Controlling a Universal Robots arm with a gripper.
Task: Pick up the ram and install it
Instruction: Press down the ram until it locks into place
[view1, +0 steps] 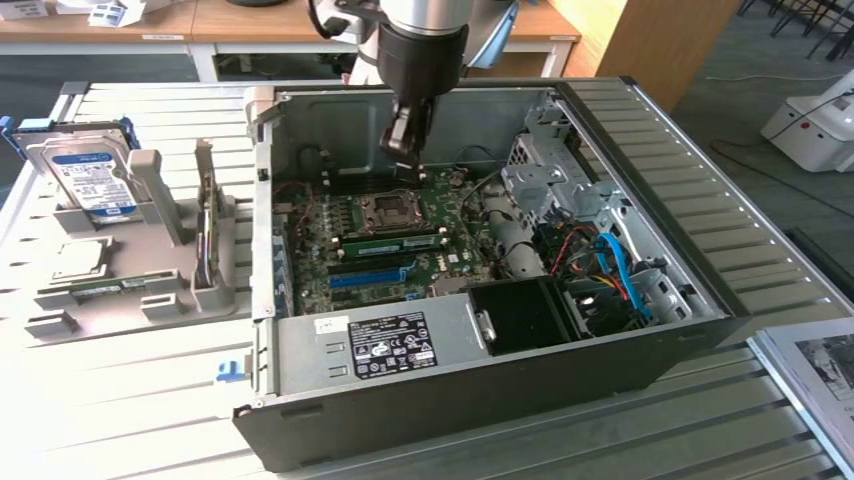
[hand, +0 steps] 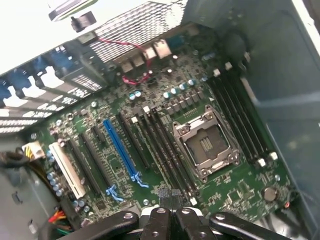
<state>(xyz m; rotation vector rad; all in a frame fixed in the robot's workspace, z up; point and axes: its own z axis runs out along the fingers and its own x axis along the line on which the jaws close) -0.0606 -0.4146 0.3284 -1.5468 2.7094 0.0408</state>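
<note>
The ram, a slim green stick, lies along a memory slot of the motherboard, between the CPU socket and the blue slot. My gripper hangs inside the open computer case, above the far side of the CPU socket and clear of the ram. Its fingers are shut with nothing between them. In the wrist view the shut gripper sits over the end of the dark memory slots, beside the CPU socket. I cannot pick out the ram among those slots there.
The case walls enclose the board. A power supply and a black fan shroud fill the near side; a drive cage and blue cables stand on the exterior view's right. On its left, a grey holder carries a hard drive and an upright card.
</note>
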